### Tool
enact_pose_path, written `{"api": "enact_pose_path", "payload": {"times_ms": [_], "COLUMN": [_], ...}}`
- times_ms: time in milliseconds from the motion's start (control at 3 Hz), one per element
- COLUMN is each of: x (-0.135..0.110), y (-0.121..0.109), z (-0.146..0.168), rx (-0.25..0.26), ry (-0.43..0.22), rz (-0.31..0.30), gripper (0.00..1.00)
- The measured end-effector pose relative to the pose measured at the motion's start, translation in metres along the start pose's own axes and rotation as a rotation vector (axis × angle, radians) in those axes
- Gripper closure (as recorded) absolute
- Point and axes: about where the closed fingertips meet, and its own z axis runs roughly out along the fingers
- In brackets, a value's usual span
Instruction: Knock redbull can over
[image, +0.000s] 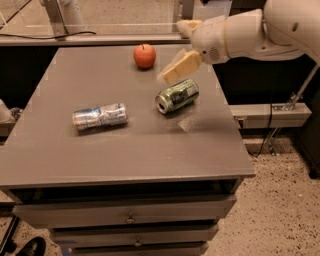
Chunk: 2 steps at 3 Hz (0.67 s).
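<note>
The redbull can (100, 116), slim and silver with blue-grey patches, lies on its side on the left part of the grey table top (130, 150). The fatter green-and-silver can (177, 96) lies on its side to its right. My gripper (181, 66), with cream-coloured fingers, hangs above the table just over and behind the green can, well to the right of the redbull can and not touching it. The white arm reaches in from the upper right.
A red apple (144, 55) stands at the back of the table, left of the gripper. The table has drawers below its front edge (130, 218). A metal rail (270, 114) runs along the right side. Speckled floor lies beyond.
</note>
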Motion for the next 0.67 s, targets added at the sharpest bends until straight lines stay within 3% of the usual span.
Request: {"api": "enact_pose_path", "payload": {"times_ms": [333,667], "x": [0.013,0.001], "y": [-0.046,-0.058], "z": [-0.042,-0.051], "rx": [0.066,0.091], "ry": [-0.061,-0.081], "rz": [-0.006,-0.025], "gripper": [0.0,0.0]}}
